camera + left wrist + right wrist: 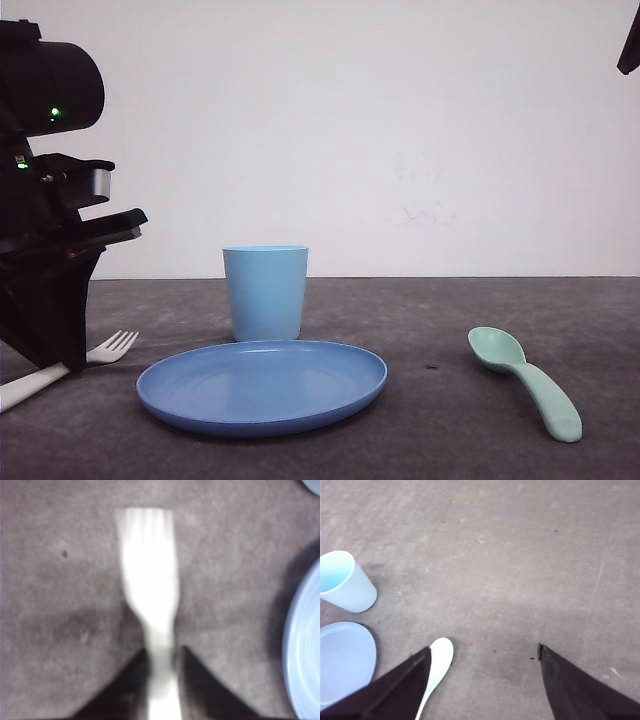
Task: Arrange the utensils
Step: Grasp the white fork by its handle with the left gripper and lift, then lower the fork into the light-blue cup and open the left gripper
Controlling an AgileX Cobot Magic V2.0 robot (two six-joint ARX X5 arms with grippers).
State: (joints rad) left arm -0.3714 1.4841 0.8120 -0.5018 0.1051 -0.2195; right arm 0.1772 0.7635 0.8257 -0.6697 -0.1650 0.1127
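A: Where is the slim white plastic fork (113, 347)?

B: At the near left of the grey felt-like table (430, 320), just left of the round blue plastic plate (262, 384). Its tines point right and slightly away, and its handle runs out toward the near left edge.

A: Does the left gripper (162, 652) have it?

B: In the left wrist view the two dark fingers (122, 685) sit tight against either side of the fork's neck, pinching it. The picture is blurred, so the tines are a smear. In the front view the left arm (50, 200) hides the middle of the fork.

A: And the chunky mint-green plastic spoon (525, 380)?

B: On the table at the near right, well apart from the plate, bowl toward the far side and thick handle running near and right.

A: The right gripper (485, 652)?

B: Held above the table with its fingers spread wide, nothing between them. The spoon's bowl lies just beside one finger in that view.

A: Anything else?

B: A light blue plastic cup (265, 292) stands upright just behind the plate.
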